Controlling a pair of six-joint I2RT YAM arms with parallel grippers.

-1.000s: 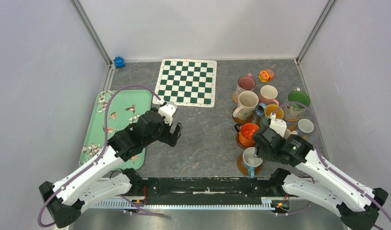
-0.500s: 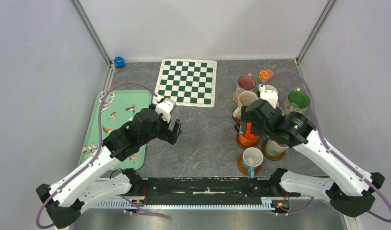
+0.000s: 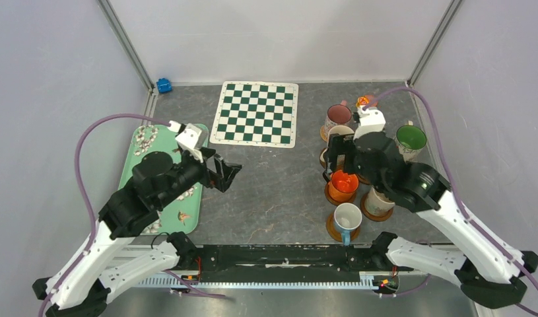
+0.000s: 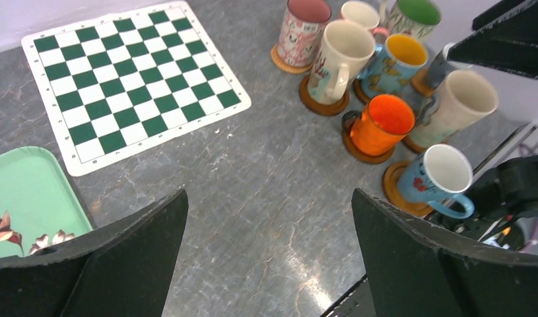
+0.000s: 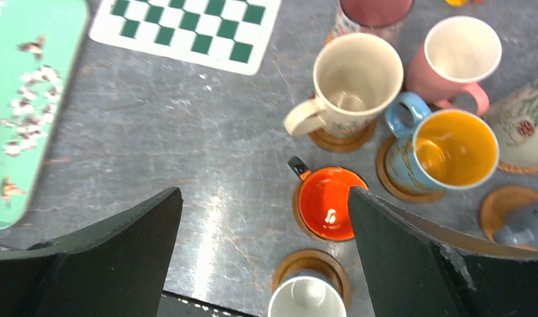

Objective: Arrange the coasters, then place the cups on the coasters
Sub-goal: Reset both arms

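on right, orange cup (image 5: 325, 201) on coaster (image 4: 365, 156), handle (image 5: 296, 166) far-left; left pincer (image 4: 267, 205), right pincer (image 5: 263, 198) wide open, empty.

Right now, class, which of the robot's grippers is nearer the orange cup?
Right. The right gripper hangs open almost directly above the orange cup. The left gripper, also open, is far off on the robot's left side, next to the green tray.
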